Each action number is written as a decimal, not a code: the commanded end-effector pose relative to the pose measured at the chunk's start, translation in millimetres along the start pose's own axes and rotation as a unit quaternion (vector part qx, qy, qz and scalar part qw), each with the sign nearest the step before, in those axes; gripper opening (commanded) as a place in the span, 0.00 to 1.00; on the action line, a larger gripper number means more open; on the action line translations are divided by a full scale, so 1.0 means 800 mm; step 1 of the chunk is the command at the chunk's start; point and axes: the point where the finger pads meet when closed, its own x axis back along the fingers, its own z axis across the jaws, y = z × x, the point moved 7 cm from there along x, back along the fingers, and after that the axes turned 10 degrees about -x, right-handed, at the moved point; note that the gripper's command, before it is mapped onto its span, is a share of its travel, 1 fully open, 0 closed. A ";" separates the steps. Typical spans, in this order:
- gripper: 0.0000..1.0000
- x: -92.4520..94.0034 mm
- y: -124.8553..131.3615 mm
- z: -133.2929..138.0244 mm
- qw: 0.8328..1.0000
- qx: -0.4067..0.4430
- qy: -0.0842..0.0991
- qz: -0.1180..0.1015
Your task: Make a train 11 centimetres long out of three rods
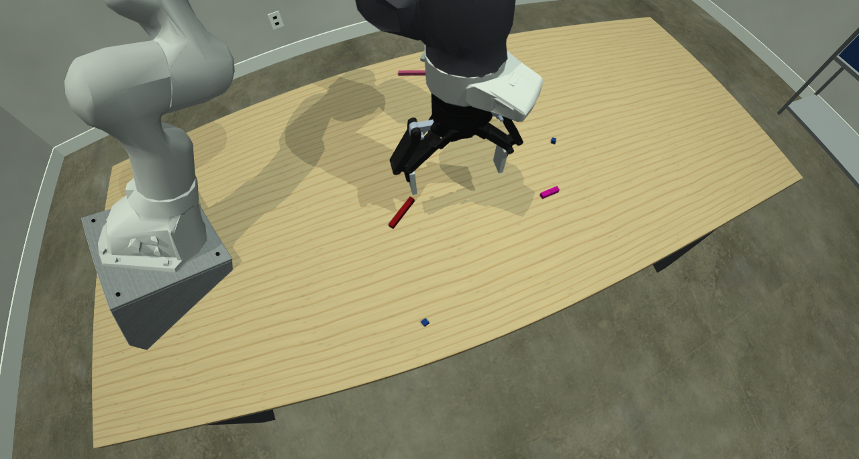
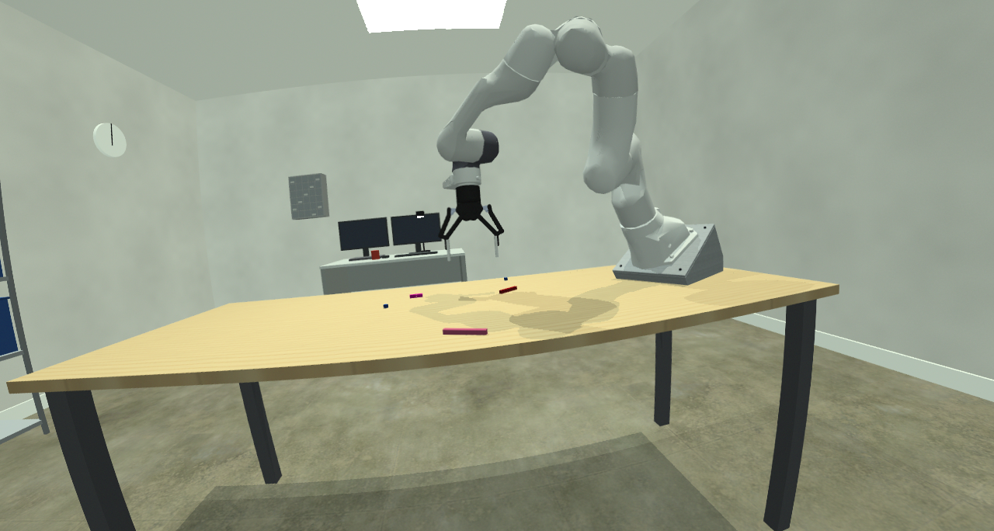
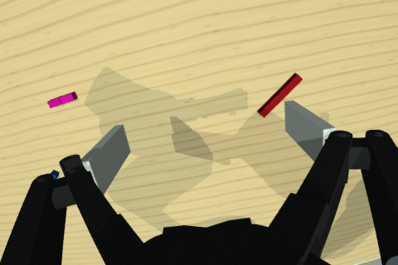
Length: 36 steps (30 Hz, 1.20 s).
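claw (image 1: 456,176) spread wide above red rod (image 1: 400,211).

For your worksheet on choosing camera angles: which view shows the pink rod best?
The exterior view: the whole pink rod lies unobstructed near the table's front edge. In the top view most of it shows, only the right end hidden behind the wrist. The wrist view does not show it.

Top view: pink rod (image 1: 411,72) partly hidden behind wrist, right end covered; arm (image 1: 149,84) cut off by upper edge; wrist view: blue rod (image 3: 55,174) mostly hidden behind finger linkage, only small corner showing.
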 end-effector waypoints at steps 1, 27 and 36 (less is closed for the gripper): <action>1.00 -0.001 0.004 0.011 0.997 -0.084 0.001 0.003; 1.00 -0.012 0.007 0.086 0.953 -0.304 -0.009 0.023; 1.00 -0.018 0.006 0.111 0.927 -0.374 -0.015 0.032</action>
